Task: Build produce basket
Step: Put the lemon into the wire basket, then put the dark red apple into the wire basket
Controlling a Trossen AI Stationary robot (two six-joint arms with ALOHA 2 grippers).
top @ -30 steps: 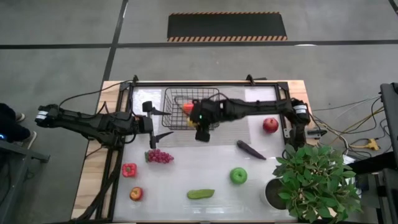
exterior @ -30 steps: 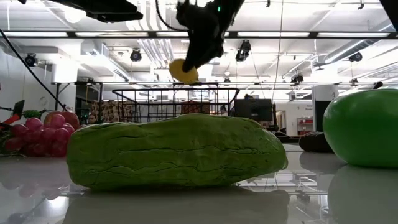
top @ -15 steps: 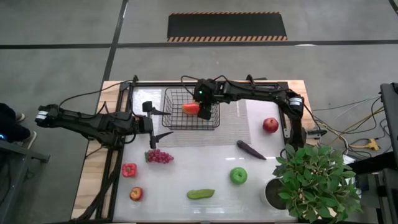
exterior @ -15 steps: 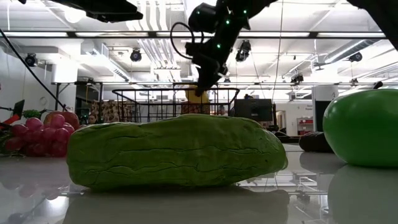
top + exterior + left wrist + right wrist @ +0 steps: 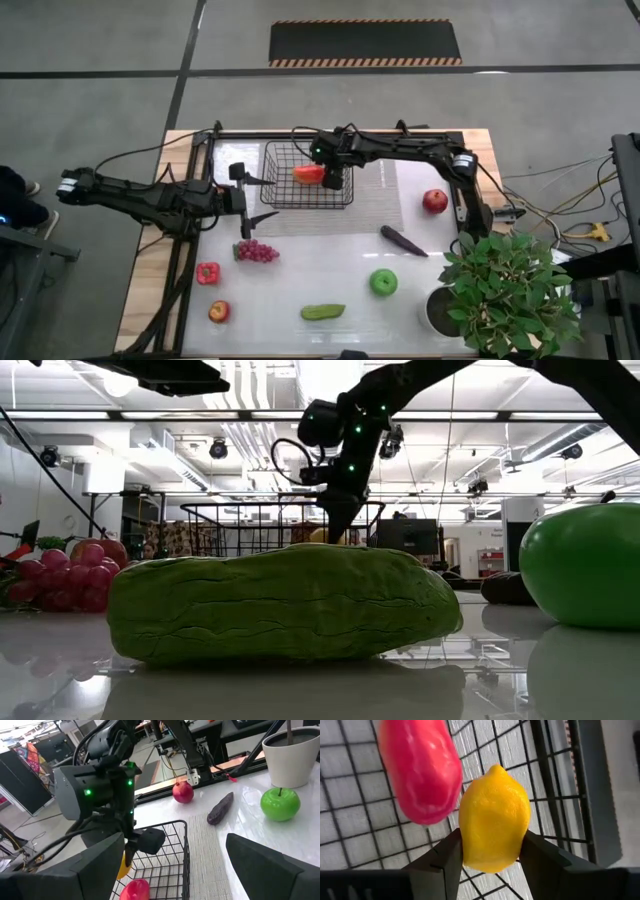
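pepper point(image 5: 308, 173) in basket point(image 5: 275, 190), grapes point(image 5: 257, 251) outside

Yellow lemon point(image 5: 494, 817), red pepper point(image 5: 420, 770), black basket point(image 5: 283, 196).

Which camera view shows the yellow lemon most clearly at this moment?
The right wrist view: the lemon fills the picture between the right gripper jaws, over the basket floor, beside a red pepper. The left wrist view shows only a yellow sliver; the low view a small patch behind the wires; the high view hides it.
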